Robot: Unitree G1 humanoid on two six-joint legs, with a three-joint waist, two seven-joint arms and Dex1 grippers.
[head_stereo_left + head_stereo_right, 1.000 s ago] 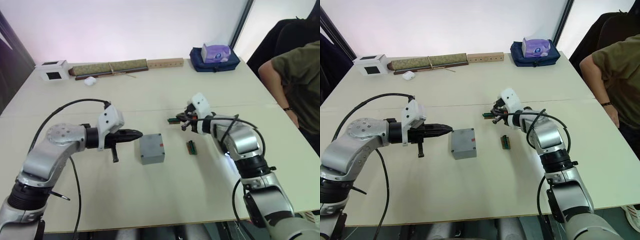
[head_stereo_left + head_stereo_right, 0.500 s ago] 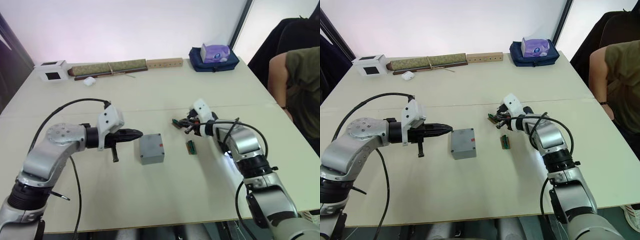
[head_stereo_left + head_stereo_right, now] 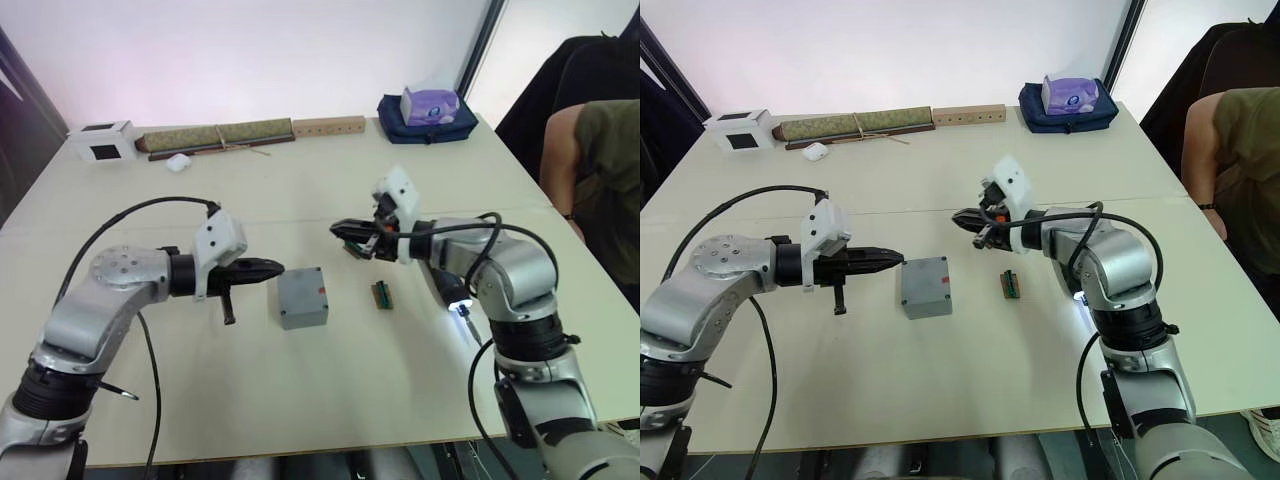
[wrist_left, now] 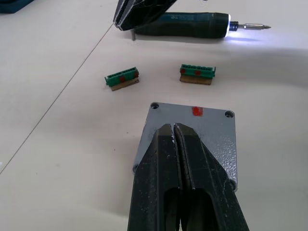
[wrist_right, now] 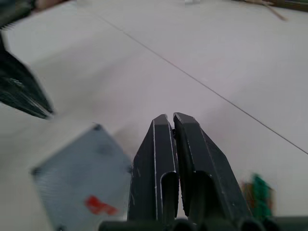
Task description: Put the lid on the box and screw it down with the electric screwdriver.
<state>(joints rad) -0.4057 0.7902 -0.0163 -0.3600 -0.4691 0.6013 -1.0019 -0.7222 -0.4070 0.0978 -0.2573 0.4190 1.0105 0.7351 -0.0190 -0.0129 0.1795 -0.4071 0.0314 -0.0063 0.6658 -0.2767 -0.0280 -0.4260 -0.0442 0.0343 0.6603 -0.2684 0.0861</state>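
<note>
We see the box [image 3: 302, 297] standing on the table [image 3: 300, 400], midway between the two arms, with the lid [image 4: 192, 127] already lying on top of it, red mark facing up. In the left wrist view small screw holes show at the lid's corners.

Our left gripper [image 3: 275, 268] hovers just beside the box on its left, pointing at it, a little above the table. Its two fingers [image 4: 159, 163] are pressed together and hold nothing.

Our right gripper [image 3: 340, 229] hangs above the table beyond the box and to its right, pointing back toward our left. Its fingers [image 5: 159, 159] also meet with nothing between them.

The screwdriver [image 4: 185, 24] lies on the table well to the right of the box, apart from both grippers, with its white tip light on; in the head view the glow [image 3: 458, 308] shows beside our right forearm.

Two small green terminal blocks lie between the box and the screwdriver: one [image 3: 382, 295] just right of the box, the other [image 4: 122, 79] farther back, under our right gripper.

Along the far edge of the table we see a white cube [image 3: 103, 140], a long green roll [image 3: 220, 134], a wooden block [image 3: 330, 126] and a blue pouch with a tissue pack [image 3: 430, 108]. A person [image 3: 600, 160] sits at the table's right side.
</note>
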